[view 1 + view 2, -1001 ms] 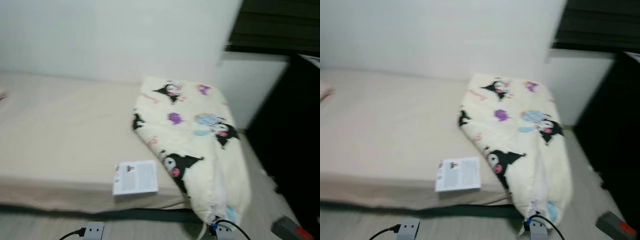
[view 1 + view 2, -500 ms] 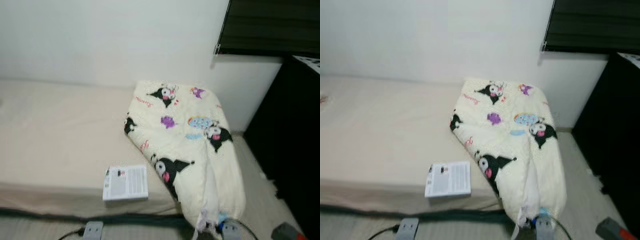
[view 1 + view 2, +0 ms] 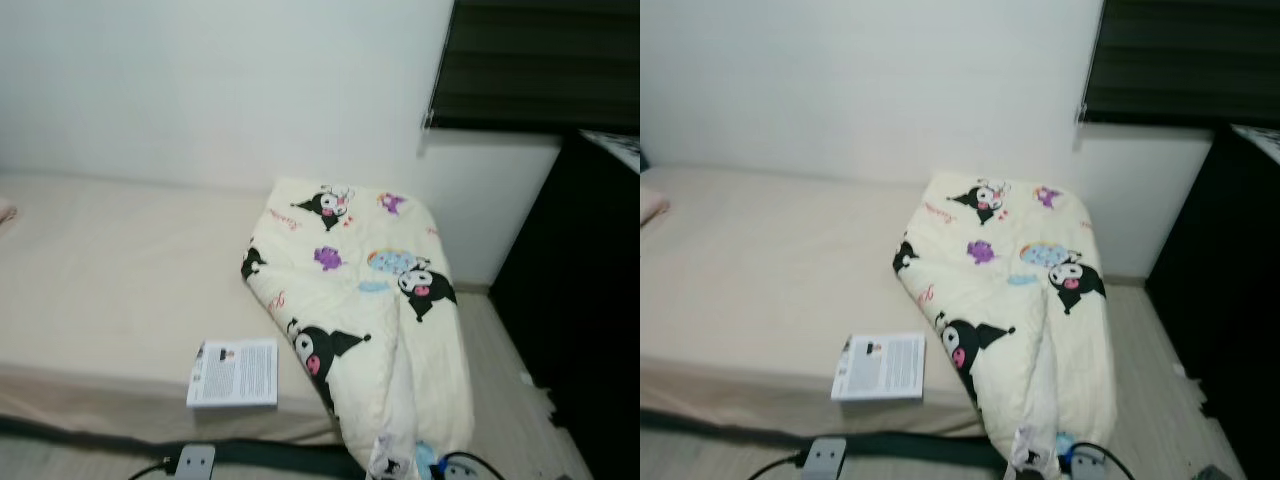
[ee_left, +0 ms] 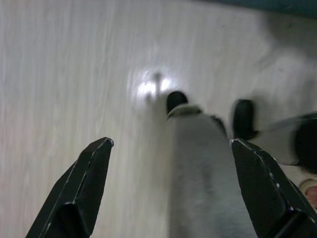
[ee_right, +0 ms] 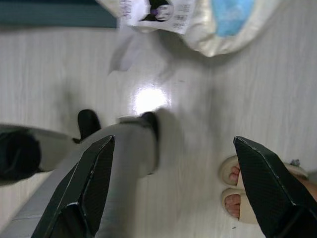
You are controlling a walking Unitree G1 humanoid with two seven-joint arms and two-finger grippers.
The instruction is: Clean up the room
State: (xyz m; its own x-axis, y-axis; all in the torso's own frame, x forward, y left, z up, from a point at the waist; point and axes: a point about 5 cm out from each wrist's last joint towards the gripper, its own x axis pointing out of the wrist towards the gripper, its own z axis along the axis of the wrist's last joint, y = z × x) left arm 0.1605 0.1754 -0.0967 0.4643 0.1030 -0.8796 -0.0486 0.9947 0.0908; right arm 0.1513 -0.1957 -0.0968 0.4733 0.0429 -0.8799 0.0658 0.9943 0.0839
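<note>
Bedding is the main disorder here: a cream cartoon-print blanket [image 3: 365, 320] lies bunched on the end of the bed [image 3: 110, 290], its lower edge spilling off toward the floor [image 5: 247, 89], and a booklet [image 3: 235, 372] lies flat near the bed's front edge, just beside the blanket. Both arms hang idle. The left tool [image 4: 171, 191] points down at the pale floor with its two black fingers spread wide apart and nothing between them; the right tool [image 5: 173, 191] is likewise spread and empty. Below the right tool, the blanket's hanging corner with its printed label [image 5: 158, 10] lies ahead of the fingers, and a person's sandalled toes [image 5: 233, 191] sit on the floor close beside one finger. The robot's own grey legs and dark feet show beneath each tool. The step in hand looks like the approach to the bed, with nothing yet grasped. To do it well, the robot should probably square up to the bed edge, stop with the booklet or the blanket's hanging edge ahead of one tool, and keep the right arm clear of the person's foot before lifting. The cables [image 3: 150, 467] on the robot's own grippers are a snag risk.
</note>
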